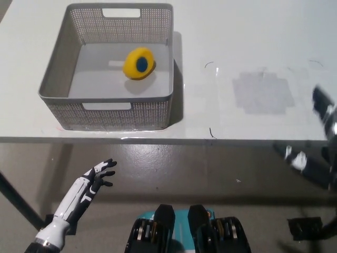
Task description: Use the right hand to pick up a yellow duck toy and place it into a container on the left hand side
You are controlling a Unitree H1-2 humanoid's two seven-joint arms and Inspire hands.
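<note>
The yellow duck toy (pixel 139 62), with a dark blue spot on it, lies on the floor of the grey mesh basket (pixel 105 113) on the left part of the white table (pixel 237 121). My black right hand (pixel 301 161) is at the right edge of the head view, across the line of the table's front edge and far from the basket. It is blurred, stretched out and open, holding nothing. My white left hand (pixel 96 178) rests open at the lower left, under the table's front edge.
A pale grey square patch (pixel 263 92) marks the table to the right of the basket. The table's front edge runs across the picture below the basket, with brown floor (pixel 210 168) beneath it.
</note>
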